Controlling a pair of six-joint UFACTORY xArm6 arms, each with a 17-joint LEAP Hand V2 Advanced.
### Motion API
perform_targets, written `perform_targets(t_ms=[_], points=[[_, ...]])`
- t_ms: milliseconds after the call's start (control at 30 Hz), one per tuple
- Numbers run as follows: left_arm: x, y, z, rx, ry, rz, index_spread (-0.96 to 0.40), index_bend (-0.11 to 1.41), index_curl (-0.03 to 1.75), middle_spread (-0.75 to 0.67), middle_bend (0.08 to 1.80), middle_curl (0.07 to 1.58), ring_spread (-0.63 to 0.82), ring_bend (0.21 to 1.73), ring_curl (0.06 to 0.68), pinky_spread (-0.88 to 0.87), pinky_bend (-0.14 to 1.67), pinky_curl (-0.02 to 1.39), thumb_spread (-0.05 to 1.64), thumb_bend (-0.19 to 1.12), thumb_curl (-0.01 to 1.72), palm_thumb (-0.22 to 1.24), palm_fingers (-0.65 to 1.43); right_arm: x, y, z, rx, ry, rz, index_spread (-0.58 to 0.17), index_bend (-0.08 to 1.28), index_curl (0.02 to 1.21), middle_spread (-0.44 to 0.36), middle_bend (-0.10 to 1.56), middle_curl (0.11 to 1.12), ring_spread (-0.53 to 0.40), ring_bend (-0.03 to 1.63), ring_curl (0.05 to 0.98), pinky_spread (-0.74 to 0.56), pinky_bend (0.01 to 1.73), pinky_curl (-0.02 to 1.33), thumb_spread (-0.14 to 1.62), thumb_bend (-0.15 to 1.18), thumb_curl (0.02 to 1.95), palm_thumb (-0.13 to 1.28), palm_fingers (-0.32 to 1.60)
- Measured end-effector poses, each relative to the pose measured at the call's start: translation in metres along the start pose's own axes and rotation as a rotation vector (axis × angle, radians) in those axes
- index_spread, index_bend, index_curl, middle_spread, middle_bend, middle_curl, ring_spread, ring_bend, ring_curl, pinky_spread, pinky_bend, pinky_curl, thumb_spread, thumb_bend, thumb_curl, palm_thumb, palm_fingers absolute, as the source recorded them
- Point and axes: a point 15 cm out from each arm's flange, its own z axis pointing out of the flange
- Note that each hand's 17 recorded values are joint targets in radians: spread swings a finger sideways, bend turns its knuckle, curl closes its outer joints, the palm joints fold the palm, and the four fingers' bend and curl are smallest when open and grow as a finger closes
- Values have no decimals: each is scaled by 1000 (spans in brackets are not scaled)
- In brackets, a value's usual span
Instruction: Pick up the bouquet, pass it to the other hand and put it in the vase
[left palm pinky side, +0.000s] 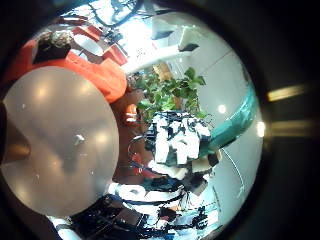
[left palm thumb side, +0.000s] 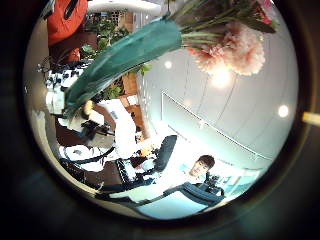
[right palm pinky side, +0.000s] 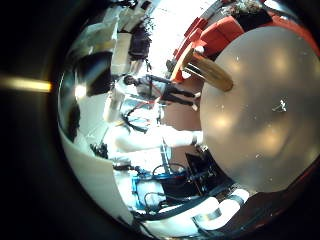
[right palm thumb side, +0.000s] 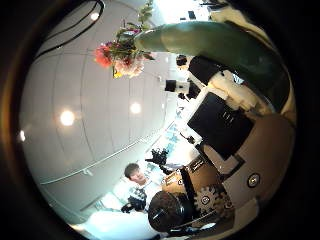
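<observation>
The bouquet (left palm thumb side: 130, 50) is a long wrapped cone with a head of flowers (left palm thumb side: 235, 45), held up in the air with the ceiling behind it. At its narrow stem end sits a hand (left palm thumb side: 65, 85) with fingers curled on the wrap. In the right thumb side view my right hand's fingers (right palm thumb side: 230, 110) bend round the wrap (right palm thumb side: 210, 45), and the flowers (right palm thumb side: 125, 50) point away from the palm. The wrap (left palm pinky side: 240, 110) passes close by my left palm; two of the left hand's own fingertips show. A tall tube-shaped vase (right palm pinky side: 210, 70) stands on the round table (right palm pinky side: 260, 110).
The round table (left palm pinky side: 60, 130) lies below both hands. Upholstered seats (left palm pinky side: 70, 65) stand beyond it, with a leafy plant (left palm pinky side: 170, 90) behind the other hand (left palm pinky side: 180, 140). A white robot arm (right palm pinky side: 150, 135) crosses the space beside the table.
</observation>
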Motion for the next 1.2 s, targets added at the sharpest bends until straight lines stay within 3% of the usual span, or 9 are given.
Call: perform_targets(t_ms=[133, 333, 467, 567, 667, 767, 933, 1200], points=[[4, 1, 6, -12, 11, -3, 222, 131, 276, 406, 301, 382, 511, 630, 209, 471, 286, 318, 948, -27, 330, 254, 141, 13, 1, 11, -36, 36, 24, -238, 1135, 984, -139, 1384, 845, -200, 1453, 741, -176, 1212, 987, 904, 56, 1300, 1153, 1108], [10, 1, 19, -48, 57, -39, 202, 163, 275, 276, 490, 444, 491, 635, 198, 471, 227, 300, 936, -24, 335, 285, 286, 25, 0, 21, -57, 79, 39, -238, 1134, 985, -139, 1385, 843, -201, 1451, 743, -179, 1203, 1002, 905, 50, 1327, 1153, 1108], [10, 5, 26, -74, 67, -81, 112, 208, 309, 95, 692, 536, 274, 700, 211, 372, 182, 280, 953, 6, 354, 398, 526, 34, -3, 19, -47, 111, 42, -238, 1134, 986, -139, 1385, 843, -203, 1450, 746, -181, 1197, 1012, 907, 43, 1341, 1149, 1107], [9, 5, 26, -81, 67, -138, -7, 165, 305, -70, 787, 572, -93, 941, 266, 9, 491, 346, 971, 70, 394, 599, 1101, 35, -4, 19, -44, 118, 41, -238, 1135, 987, -140, 1382, 845, -203, 1450, 747, -183, 1195, 1019, 910, 40, 1349, 1149, 1105], [5, 5, 29, -99, 78, -180, -131, 254, 354, -194, 849, 688, -284, 1144, 380, -241, 844, 499, 954, 142, 456, 812, 1287, 38, -6, 17, -35, 136, 41, -238, 1134, 987, -141, 1380, 846, -203, 1449, 748, -184, 1198, 1025, 912, 37, 1356, 1149, 1106], [7, 2, 28, -94, 96, -156, -260, 449, 442, -286, 937, 755, -362, 1245, 439, -372, 1053, 588, 949, 166, 509, 910, 1311, 47, -6, 13, -29, 171, 57, -238, 1136, 988, -142, 1381, 848, -198, 1448, 751, -187, 1195, 1037, 916, 31, 1365, 1146, 1102], [16, 5, 32, -93, 99, -104, -431, 688, 591, -385, 1073, 830, -402, 1365, 497, -469, 1190, 656, 965, 169, 580, 969, 1202, 55, -13, -11, 62, 212, 63, -240, 1146, 993, -144, 1373, 853, -206, 1438, 758, -190, 1200, 1050, 921, 9, 1367, 1125, 1082], [56, -1, 23, -41, 9, 43, -584, 792, 779, -447, 1178, 891, -400, 1461, 539, -515, 1278, 711, 1002, 172, 682, 1011, 1091, 68, -5, -52, 229, 181, 109, -260, 1033, 971, -152, 1257, 837, -207, 1373, 729, -235, 1171, 981, 968, -37, 1166, 911, 1033]])
